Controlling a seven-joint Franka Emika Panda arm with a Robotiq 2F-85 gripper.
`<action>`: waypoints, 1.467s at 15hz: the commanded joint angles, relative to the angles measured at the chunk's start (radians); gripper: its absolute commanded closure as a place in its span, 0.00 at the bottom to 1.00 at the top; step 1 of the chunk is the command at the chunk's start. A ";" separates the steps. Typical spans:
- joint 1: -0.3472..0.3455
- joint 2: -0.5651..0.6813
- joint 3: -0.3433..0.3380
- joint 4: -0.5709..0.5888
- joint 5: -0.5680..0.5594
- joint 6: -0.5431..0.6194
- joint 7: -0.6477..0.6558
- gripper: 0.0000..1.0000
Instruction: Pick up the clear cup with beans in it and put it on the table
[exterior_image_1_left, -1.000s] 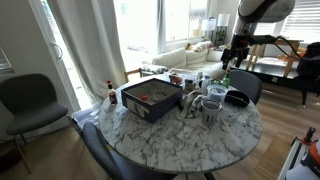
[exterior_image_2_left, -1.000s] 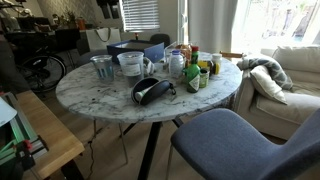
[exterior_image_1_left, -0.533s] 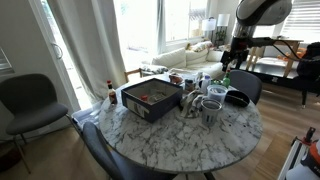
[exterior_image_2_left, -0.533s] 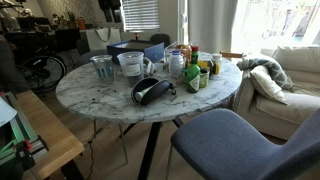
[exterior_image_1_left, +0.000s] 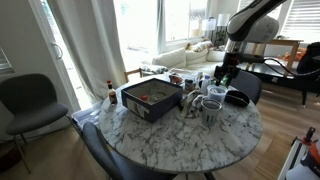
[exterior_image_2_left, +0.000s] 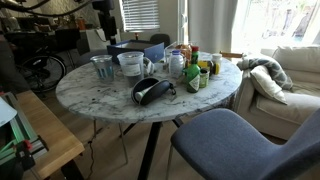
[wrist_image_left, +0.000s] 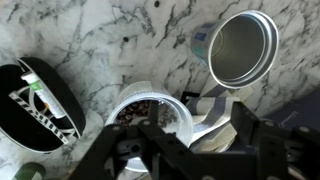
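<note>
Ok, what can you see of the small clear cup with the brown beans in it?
The small clear cup with brown beans is a see-through tumbler, seen from above in the wrist view: round pale rim, dark beans inside. It stands upright on the white marble table, close beside a pale mug; contact between them is unclear. The gripper hangs above, hiding its lower edge.

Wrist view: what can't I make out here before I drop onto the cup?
Cup: wrist view, near half hidden under the gripper.
Jaws: wrist view, dark but visible; they are mostly open.
Cup, both exterior views: small, but can be singled out.
Gripper height over the cup: exterior view, too small to judge.
</note>
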 joint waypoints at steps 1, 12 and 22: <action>0.009 0.079 -0.006 0.017 0.077 0.075 -0.040 0.36; -0.023 0.293 0.006 0.131 0.175 0.208 -0.041 0.37; -0.077 0.411 0.025 0.206 0.203 0.192 -0.032 0.50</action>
